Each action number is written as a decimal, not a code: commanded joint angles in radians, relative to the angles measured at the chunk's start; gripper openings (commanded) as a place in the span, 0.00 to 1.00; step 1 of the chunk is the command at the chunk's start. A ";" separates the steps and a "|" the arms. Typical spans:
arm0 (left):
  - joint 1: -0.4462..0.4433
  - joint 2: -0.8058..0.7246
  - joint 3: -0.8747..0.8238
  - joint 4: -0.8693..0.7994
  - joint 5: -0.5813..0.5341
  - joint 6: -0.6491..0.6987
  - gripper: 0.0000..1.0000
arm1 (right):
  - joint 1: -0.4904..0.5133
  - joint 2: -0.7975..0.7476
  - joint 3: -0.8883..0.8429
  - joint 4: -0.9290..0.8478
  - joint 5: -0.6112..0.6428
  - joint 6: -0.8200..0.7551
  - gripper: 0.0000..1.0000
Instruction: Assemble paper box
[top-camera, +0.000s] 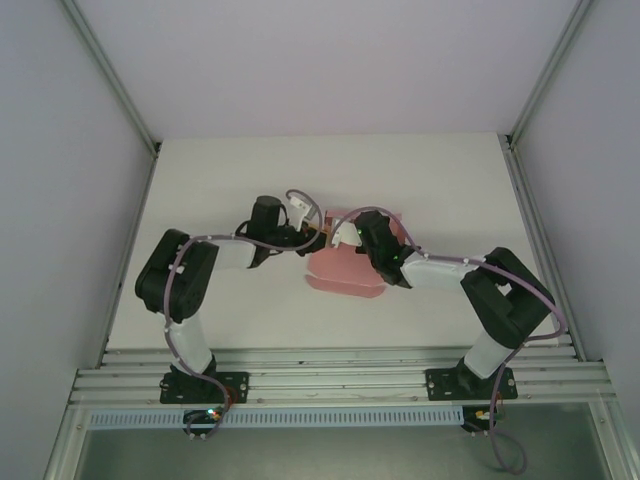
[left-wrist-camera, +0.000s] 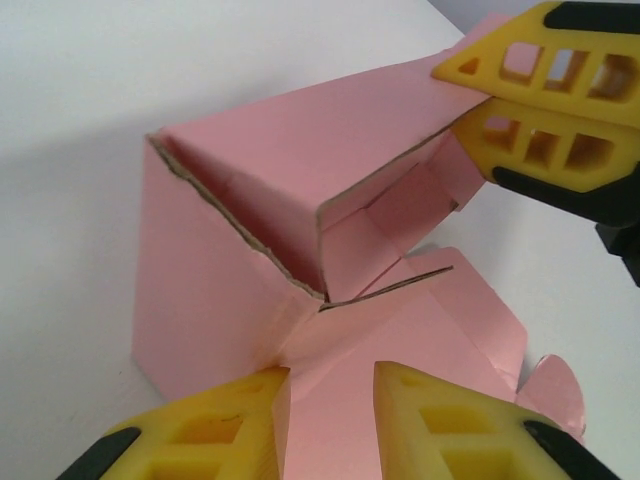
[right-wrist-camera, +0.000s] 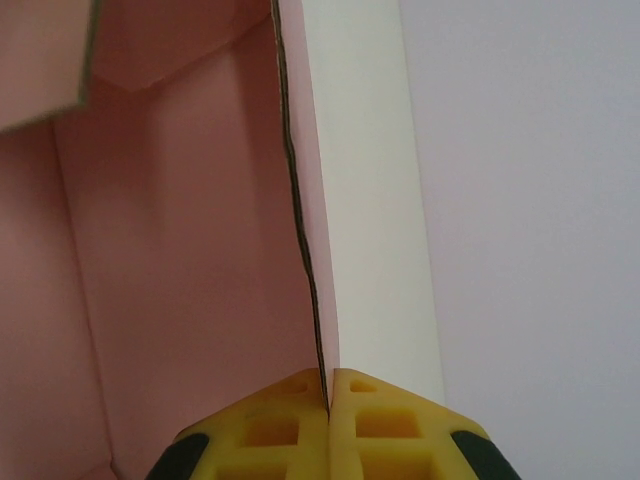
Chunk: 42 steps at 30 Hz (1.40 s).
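Pale grey walls (top-camera: 60, 150) enclose a white table (top-camera: 220, 190), and near its middle, slightly toward the right edge, sits the pink thin-card paper box (left-wrist-camera: 270, 190). It is half raised: two panels stand as a leaning, open-ended sleeve, with unfolded flaps lying flat on the table toward the near edge. The right tool (right-wrist-camera: 328, 385) is clamped tight on the upper edge of one standing panel, the card running straight between its yellow fingers. The left tool (left-wrist-camera: 332, 382) stands narrowly apart well above the table, near the sleeve's open end, with a flat flap between its fingers. Whether the pads actually press that flap I cannot tell.

The likeliest trouble, as I judge it, is that the sleeve is propped only by the right tool's pinch. Any slack there would let the creases spring back and the walls sag flat. A pull out of line with the pinch could kink or tear the thin card at its raw edge. The flap could slide out from the left tool if it is pushed before the jaws have hold of it. Both tools work close together over the box, so a wide swing risks a knock.

The sleeve's open mouth faces the left arm (top-camera: 185, 275), which suggests its long axis runs roughly along the table's near edge, left to right. The tools cover too much of it from above to be sure.
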 joint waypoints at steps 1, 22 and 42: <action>-0.008 -0.031 -0.060 0.051 -0.112 -0.029 0.29 | 0.035 -0.005 -0.072 0.021 -0.015 -0.014 0.00; 0.004 -0.081 -0.034 -0.063 -0.177 0.070 0.40 | 0.082 0.013 -0.132 0.083 0.059 -0.077 0.00; -0.074 0.012 0.015 0.113 -0.115 0.007 0.31 | 0.083 0.024 -0.102 0.022 0.064 0.018 0.00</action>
